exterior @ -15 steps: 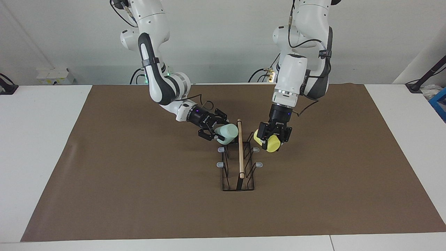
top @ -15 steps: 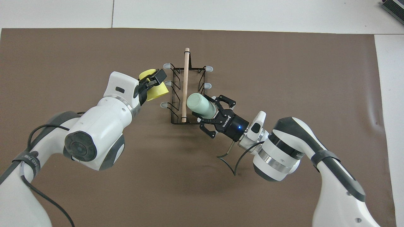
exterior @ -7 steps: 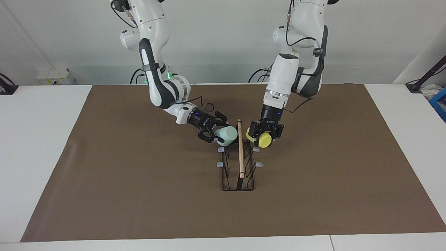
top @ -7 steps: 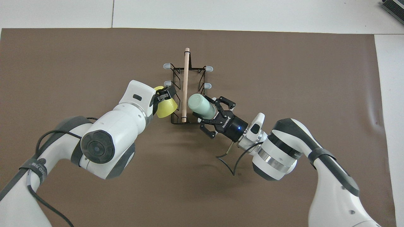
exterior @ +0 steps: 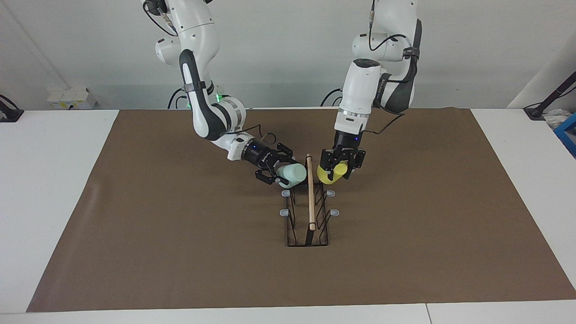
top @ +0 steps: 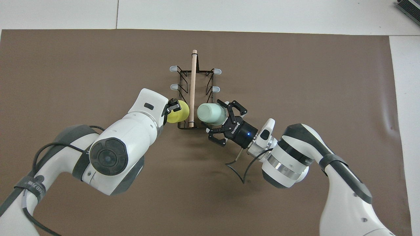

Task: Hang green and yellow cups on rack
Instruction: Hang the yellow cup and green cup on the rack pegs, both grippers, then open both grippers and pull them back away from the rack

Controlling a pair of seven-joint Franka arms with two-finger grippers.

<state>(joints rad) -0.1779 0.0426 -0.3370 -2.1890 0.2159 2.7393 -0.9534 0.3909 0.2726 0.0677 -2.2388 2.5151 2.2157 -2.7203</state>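
Brown matting [exterior: 180,234] is covering the white table [exterior: 54,189] in the facing view, and the black wire rack [exterior: 308,225] is standing just below the middle of the frame, its wooden rod [exterior: 310,193] running up the picture. Above and left of the rod's upper end, the right gripper [exterior: 275,171] is releasing the mint green cup [exterior: 291,174], which is lying on its side with its base pointing at the rod and sitting just beside it. Right of the rod, the left gripper [exterior: 338,167] is hanging over the rack's upper end, fingers pressed on the yellow cup [exterior: 327,174]; the cup is poking out below and to the left of the fingers, just beside the rod. Grey-tipped pegs [exterior: 335,212] are sticking out from the rack lower down, all bare.

In the overhead view the rack [top: 183,124] is sitting at the centre of the frame with the rod [top: 193,85] running vertically. The left gripper [top: 171,108] is coming in from the lower left, closed on the yellow cup [top: 179,112], which is projecting to the right of the fingers over the rack's lower edge, close against the rod. The right gripper [top: 226,114] is reaching in from the lower right, its fingers opening around the green cup [top: 210,113]; the cup is extending leftward from the jaws, its round end facing the camera just right of the rod. The two cups are flanking the rod's lower end. Four pegs [top: 173,87] are showing above them.
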